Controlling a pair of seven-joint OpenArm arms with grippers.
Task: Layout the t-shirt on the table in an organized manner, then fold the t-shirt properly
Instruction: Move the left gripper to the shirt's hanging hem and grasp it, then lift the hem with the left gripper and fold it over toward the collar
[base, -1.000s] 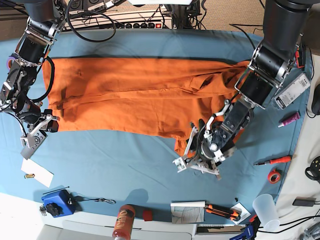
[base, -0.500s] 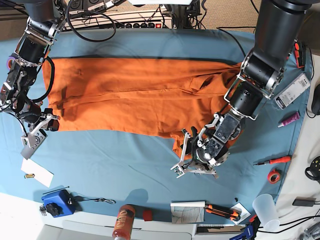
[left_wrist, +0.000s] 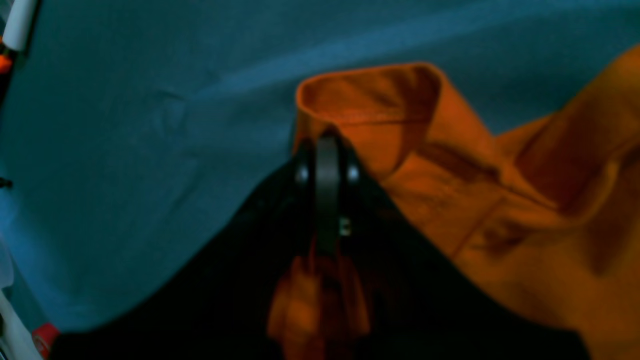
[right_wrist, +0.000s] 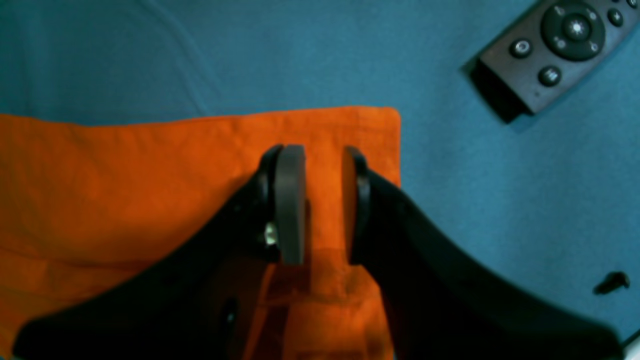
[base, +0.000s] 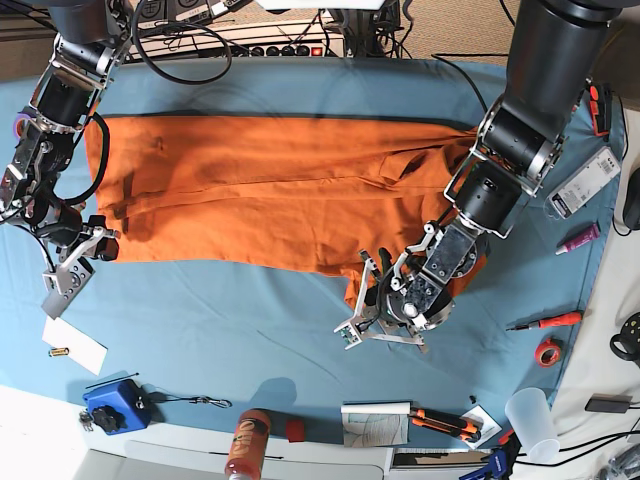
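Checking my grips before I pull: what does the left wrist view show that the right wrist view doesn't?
Left wrist only: the left gripper shut on a raised, curled hem of the bright orange cloth t-shirt.

Right wrist only: the right gripper open over a flat corner of the shirt, a black button remote control and a small dark screw.

Both: orange cloth on the teal-covered table.

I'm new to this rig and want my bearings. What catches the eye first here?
The orange t-shirt, spread wide across the far half of the teal table. Next, the left gripper, shut on the t-shirt's near hanging corner, and the right gripper, open over the opposite corner.
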